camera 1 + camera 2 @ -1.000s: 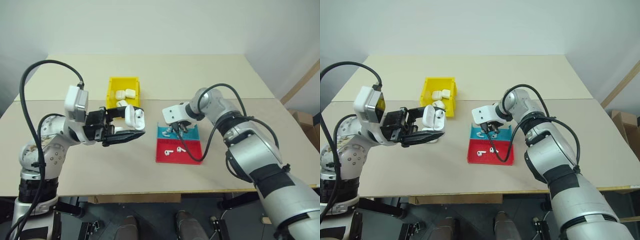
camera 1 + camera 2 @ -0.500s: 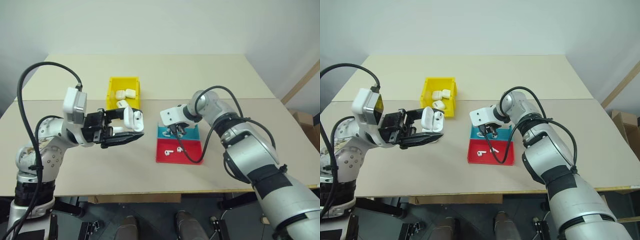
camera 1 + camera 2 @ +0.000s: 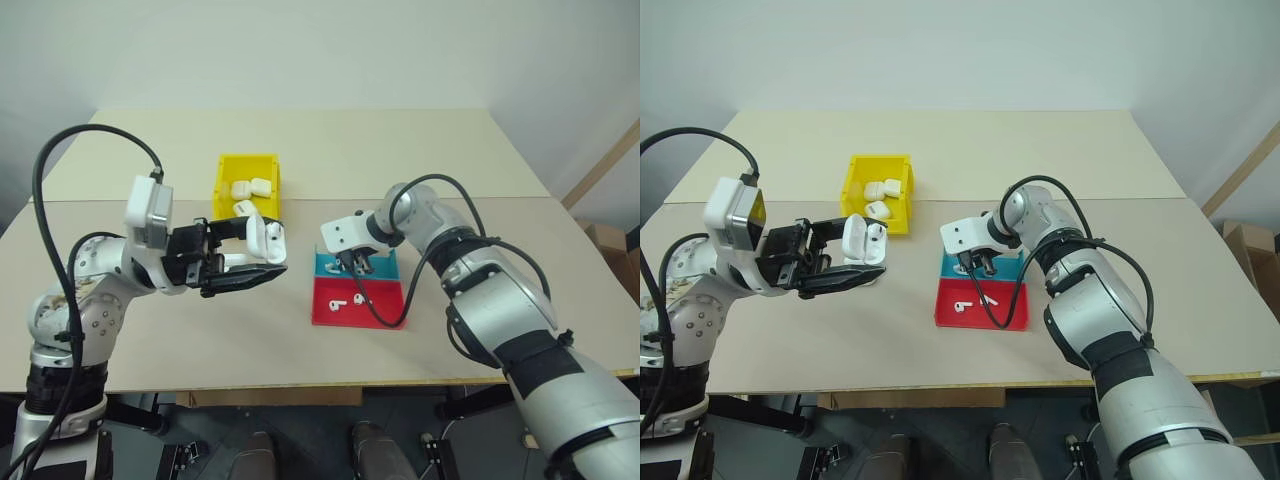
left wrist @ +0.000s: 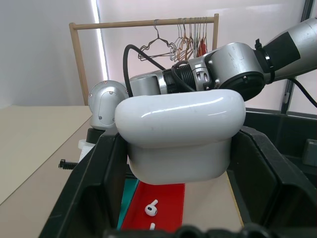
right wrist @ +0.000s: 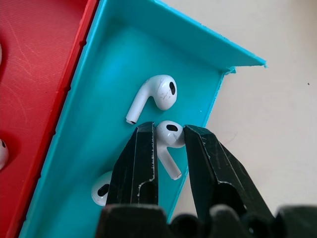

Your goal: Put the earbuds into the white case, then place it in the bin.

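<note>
- Left end effector [image 3: 262,258] is clamped on the white case [image 3: 268,239] and holds it above the table [image 3: 250,330], lid hinged up, open side facing the right arm. My read: it's presented as a receptacle so the earbuds can be dropped straight in.
- Case is a glossy, rounded pebble. The left wrist view shows its smooth shell [image 4: 181,134] wedged between the black fingers [image 4: 91,188].
- Flat tray sits mid-table: red half [image 3: 375,310] nearer, blue half [image 3: 330,266] behind it, low raised rims. One loose earbud [image 3: 338,301] lies on the red part; there's possibly a second beside it, too small to confirm.
- Right end effector [image 5: 170,144] is down in the blue compartment, fingers narrowed around the head of one earbud [image 5: 168,135] with its stem hanging between them. Pinch looks made, lift not yet started. Fingers angle down steeply, likely to clear the rim.
- Two more earbuds lie in the blue section: one just beyond the fingertips [image 5: 156,94], one partly hidden beside a finger [image 5: 101,188]. All are hard white gloss plastic with short stems, so slippery.
- Yellow bin [image 3: 224,170] sits farthest back, behind the held case. It's a rigid, open-topped plastic box with several identical white cases [image 3: 250,187] already in it.
</note>
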You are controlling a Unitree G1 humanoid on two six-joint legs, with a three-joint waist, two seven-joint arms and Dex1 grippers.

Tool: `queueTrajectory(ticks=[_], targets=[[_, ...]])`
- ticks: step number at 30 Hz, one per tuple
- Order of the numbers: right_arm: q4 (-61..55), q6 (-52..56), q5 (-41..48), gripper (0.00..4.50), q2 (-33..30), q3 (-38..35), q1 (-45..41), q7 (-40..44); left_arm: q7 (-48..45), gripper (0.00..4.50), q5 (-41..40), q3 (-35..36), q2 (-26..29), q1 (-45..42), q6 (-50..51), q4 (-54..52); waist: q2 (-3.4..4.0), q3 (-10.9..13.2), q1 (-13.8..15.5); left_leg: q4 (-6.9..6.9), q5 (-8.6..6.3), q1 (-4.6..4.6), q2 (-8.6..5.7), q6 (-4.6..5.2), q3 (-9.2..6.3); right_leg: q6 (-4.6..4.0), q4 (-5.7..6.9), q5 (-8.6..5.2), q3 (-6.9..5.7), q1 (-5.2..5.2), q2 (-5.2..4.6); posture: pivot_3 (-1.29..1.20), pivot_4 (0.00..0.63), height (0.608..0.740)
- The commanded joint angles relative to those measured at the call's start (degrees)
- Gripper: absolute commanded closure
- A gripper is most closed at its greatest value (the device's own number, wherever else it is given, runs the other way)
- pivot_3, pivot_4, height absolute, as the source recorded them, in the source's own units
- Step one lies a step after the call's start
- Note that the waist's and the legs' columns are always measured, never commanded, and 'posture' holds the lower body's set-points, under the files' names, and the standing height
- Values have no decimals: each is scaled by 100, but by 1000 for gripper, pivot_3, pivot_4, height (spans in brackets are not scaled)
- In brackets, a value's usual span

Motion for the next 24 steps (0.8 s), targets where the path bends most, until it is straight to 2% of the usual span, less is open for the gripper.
queueTrajectory(ticks=[1, 8, 12, 17, 21, 24], targets=[[15, 197, 27, 3871, 3, -86, -21, -60, 8, 1697, -93, 193, 72, -33, -70, -123, 0, 0, 0, 0, 0, 0, 0, 0, 0, 0, 0, 0, 0, 0, 0, 0, 150, 740], [-233, 622, 559, 3871, -90, -607, -55, 110, -66, 1697, -133, 221, 193, -98, 21, -62, 1, 0, -1, 0, 0, -5, 0, 0, 0, 0, 0, 0, 0, -5, 0, 0, 150, 740], [-838, 1252, 1368, 3871, -221, -1292, 49, 658, -99, 1697, -131, 259, 330, -222, 50, 4, 1, 1, 6, -1, 0, -8, 0, 0, -1, 0, -4, 0, -1, -5, 0, 0, 150, 740], [-2642, 2590, 2295, 3871, -498, -1950, 713, 994, -110, 1697, -161, 351, 403, -153, 50, 14, 1, 1, 21, -1, 0, -8, 0, 0, -3, 0, -3, 0, -3, -3, -1, 0, 150, 740], [-4751, 3990, 3196, 3871, -582, -2583, 1729, 638, -60, 1697, -211, 421, 409, -157, 85, 19, 1, 1, 28, -1, 0, -10, 0, 0, -4, 0, -5, 0, -4, -3, -1, 0, 150, 740], [-5867, 4890, 3740, 3871, -566, -2957, 2283, 170, -31, 1697, -249, 431, 388, -199, 103, 38, 1, 1, 36, 0, 0, -14, 0, 0, -5, 1, -4, 0, -4, -5, -1, 0, 150, 740]])
